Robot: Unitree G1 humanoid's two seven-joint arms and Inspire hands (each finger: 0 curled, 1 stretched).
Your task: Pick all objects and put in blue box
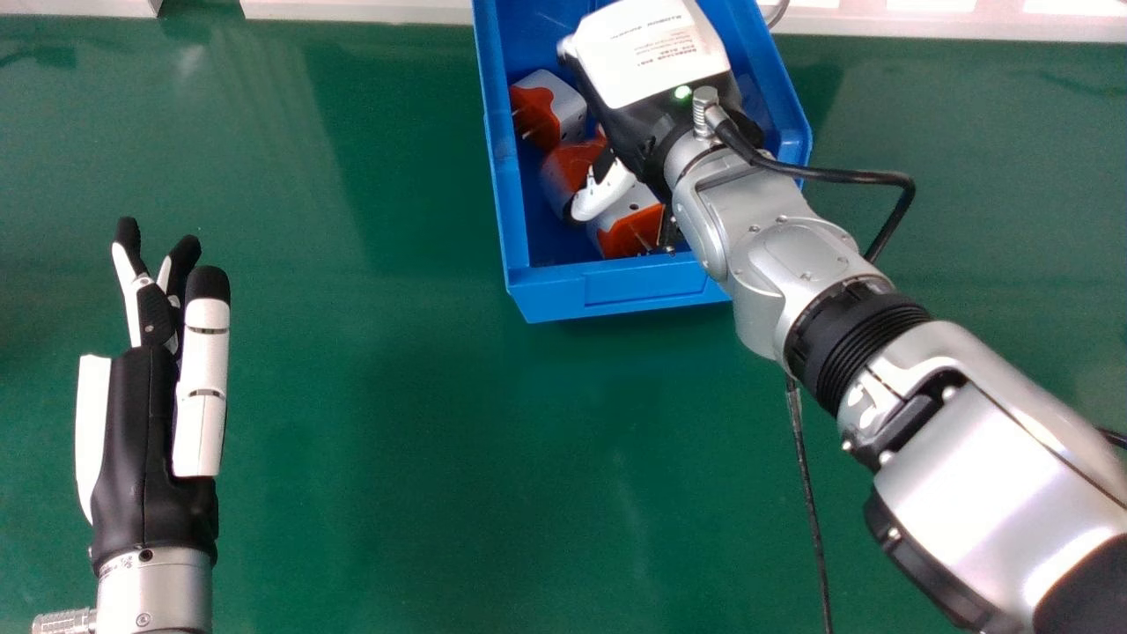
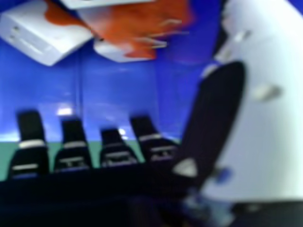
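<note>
Beside the spread right robot hand [image 1: 651,57], pronged white-and-orange plastic blocks [image 1: 563,104] lay in the open blue plastic box [image 1: 563,304], so lifting straight up slowly seemed wisest, avoiding snags.

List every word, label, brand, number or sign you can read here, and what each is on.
White cover on the robot's black and white right hand: a few lines of print, upside down, too small to read reliably.
Silver metal wrist of the left hand: a tiny mark, unreadable.
Blue plastic box: none that I can see.
White and orange objects inside: none readable.
</note>
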